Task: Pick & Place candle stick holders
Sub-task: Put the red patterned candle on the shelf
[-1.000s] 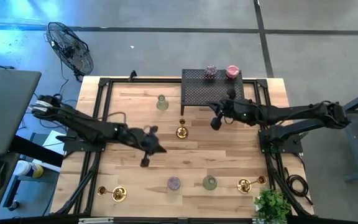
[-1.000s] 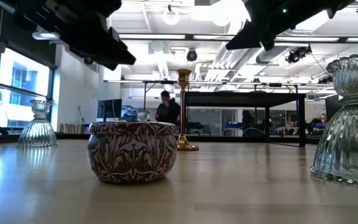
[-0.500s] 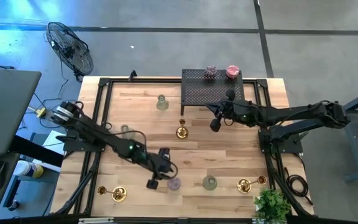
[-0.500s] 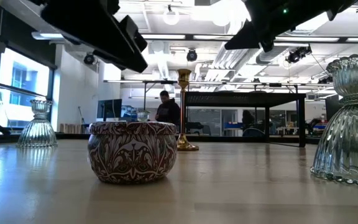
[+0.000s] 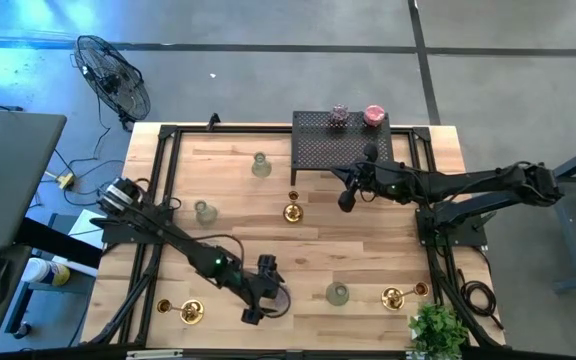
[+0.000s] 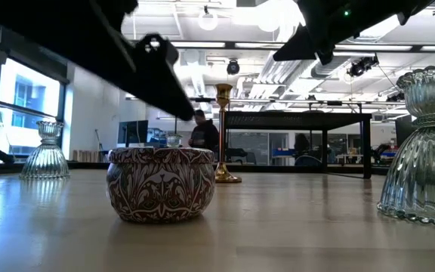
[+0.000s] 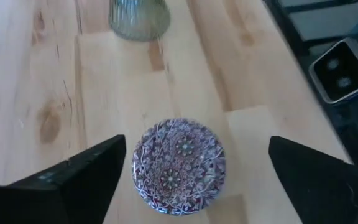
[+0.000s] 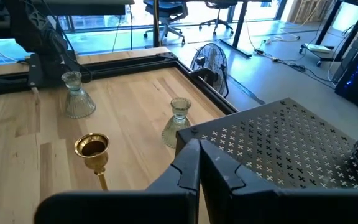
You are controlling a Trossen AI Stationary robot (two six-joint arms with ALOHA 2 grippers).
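Purple patterned cup [image 7: 179,167]: squat, round, floral-printed; stands on the wooden table [image 5: 218,195] at lower centre of the high view, where the left gripper [image 5: 265,296] covers it; centred in the left wrist view between the two dark fingers [image 7: 79,177], which stand spread wide to either side without touching it; in the low view it sits left of centre [image 6: 161,185].

Change: over the last second the left arm has swept from mid-table down to the lower centre of the high view and now hangs over this cup with jaws open; judged an approach for a pick, grasp not yet made.

Other holders: two cups, one purple [image 5: 340,115] and one pink [image 5: 373,115], already on the black rack [image 5: 318,150] at upper centre; a clear glass holder [image 5: 260,165] left of the rack, another [image 5: 205,211] at left; a brass holder [image 5: 292,211] at centre; a pale-green glass holder [image 5: 337,293] at lower right of centre; brass holders at lower left [image 5: 190,311] and lower right [image 5: 393,297].

Right gripper [image 5: 346,198]: unmoved, hovering below the rack's front edge; fingers pressed together in the right wrist view, holding nothing.

Hard to make out: the cup's height and rim from above; whether the left fingertips reach below its rim; the lower-left and lower-right brass pieces are small and may each be two items.
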